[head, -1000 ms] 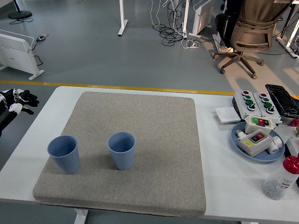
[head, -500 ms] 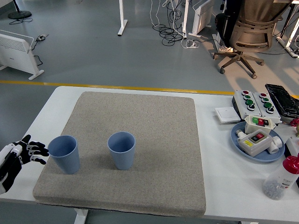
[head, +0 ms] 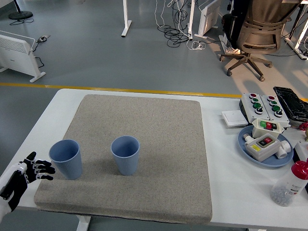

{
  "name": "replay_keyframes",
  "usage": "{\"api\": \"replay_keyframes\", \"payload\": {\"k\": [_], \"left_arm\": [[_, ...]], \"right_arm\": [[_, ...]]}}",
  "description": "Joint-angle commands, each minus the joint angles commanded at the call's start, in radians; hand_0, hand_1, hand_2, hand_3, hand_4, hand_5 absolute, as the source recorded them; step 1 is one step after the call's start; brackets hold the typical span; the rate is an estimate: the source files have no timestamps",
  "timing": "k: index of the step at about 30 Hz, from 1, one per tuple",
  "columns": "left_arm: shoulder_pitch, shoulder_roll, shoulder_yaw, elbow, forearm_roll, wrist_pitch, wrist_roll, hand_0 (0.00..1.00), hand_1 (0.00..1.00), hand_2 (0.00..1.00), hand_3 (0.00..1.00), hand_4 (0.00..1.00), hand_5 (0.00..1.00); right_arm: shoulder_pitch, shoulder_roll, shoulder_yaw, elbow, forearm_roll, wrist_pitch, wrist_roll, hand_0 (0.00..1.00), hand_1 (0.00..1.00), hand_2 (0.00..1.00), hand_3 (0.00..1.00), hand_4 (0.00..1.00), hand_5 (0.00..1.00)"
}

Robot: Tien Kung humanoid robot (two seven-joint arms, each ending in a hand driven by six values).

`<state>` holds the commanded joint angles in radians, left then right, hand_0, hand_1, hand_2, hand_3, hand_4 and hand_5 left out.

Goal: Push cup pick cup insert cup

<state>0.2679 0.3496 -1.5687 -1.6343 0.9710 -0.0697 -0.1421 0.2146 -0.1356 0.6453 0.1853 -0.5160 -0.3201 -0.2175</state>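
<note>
You have two blue cups upright on the grey mat (head: 144,144) — the left cup (head: 65,159) near its left edge, the right cup (head: 125,155) beside it, apart. Nothing stands between your left hand (head: 30,171) and the left cup; its fingers (head: 44,168) are spread, holding nothing — lower and closer than half a second ago. Off the mat's right sits a blue plate (head: 250,150) of button boxes.

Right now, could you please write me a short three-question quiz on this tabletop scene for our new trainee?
1. True or false: the left hand is grasping the left blue cup.
2. How many blue cups stand upright on the grey mat?
3. Which lies on the blue plate at the right? A) button boxes B) a cup C) a bottle

Key:
1. False: the fingers are spread beside the cup, holding nothing.
2. Two: the left one and the right blue cup, standing apart.
3. A, the button boxes.
</note>
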Motion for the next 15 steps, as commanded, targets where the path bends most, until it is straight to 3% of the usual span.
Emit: {"api": "replay_keyframes", "payload": {"k": [2, 4, 5, 6, 10, 11, 12, 15], "left_arm": [[-0.016, -0.01, -0.004, 0.015, -0.08, 0.085, -0.05, 0.481, 0.549, 0.519, 0.477, 0.573, 0.998], [-0.027, -0.014, -0.011, 0.029, -0.162, 0.168, -0.057, 0.481, 0.549, 0.519, 0.477, 0.573, 0.998], [-0.031, -0.014, -0.012, 0.034, -0.192, 0.185, -0.053, 0.823, 0.839, 0.876, 0.807, 0.601, 0.998], [-0.035, -0.014, -0.011, 0.042, -0.226, 0.184, -0.044, 0.823, 0.839, 0.876, 0.807, 0.601, 0.998], [-0.057, -0.016, -0.007, 0.07, -0.353, 0.103, 0.002, 0.823, 0.839, 0.876, 0.807, 0.601, 0.998], [-0.061, -0.017, -0.006, 0.075, -0.388, 0.09, 0.006, 0.859, 0.866, 0.919, 0.877, 0.58, 0.998], [-0.076, -0.022, -0.005, 0.088, -0.433, 0.069, 0.014, 0.859, 0.866, 0.919, 0.877, 0.58, 0.998], [-0.101, -0.033, -0.006, 0.103, -0.537, 0.054, 0.017, 0.859, 0.866, 0.919, 0.877, 0.58, 0.998]], "right_arm": [[0.001, 0.0, -0.002, 0.0, 0.003, 0.0, 0.0, 0.667, 0.604, 0.619, 0.565, 0.101, 0.443], [0.002, 0.0, -0.002, 0.0, 0.003, 0.0, 0.0, 0.667, 0.604, 0.619, 0.565, 0.101, 0.443], [0.003, 0.0, -0.002, 0.0, 0.004, 0.0, 0.0, 0.667, 0.605, 0.618, 0.565, 0.103, 0.446], [0.004, 0.0, -0.004, 0.0, 0.005, 0.0, 0.001, 0.667, 0.605, 0.618, 0.565, 0.103, 0.446], [0.008, 0.0, -0.005, 0.0, 0.007, -0.001, 0.001, 0.667, 0.605, 0.618, 0.565, 0.103, 0.446], [0.008, 0.0, -0.006, 0.0, 0.009, -0.001, 0.001, 0.667, 0.604, 0.617, 0.565, 0.103, 0.445], [0.01, -0.001, -0.009, 0.0, 0.014, -0.001, 0.003, 0.667, 0.604, 0.617, 0.565, 0.103, 0.445], [0.011, -0.001, -0.012, -0.001, 0.018, -0.002, 0.004, 0.667, 0.604, 0.617, 0.565, 0.103, 0.445]]}}
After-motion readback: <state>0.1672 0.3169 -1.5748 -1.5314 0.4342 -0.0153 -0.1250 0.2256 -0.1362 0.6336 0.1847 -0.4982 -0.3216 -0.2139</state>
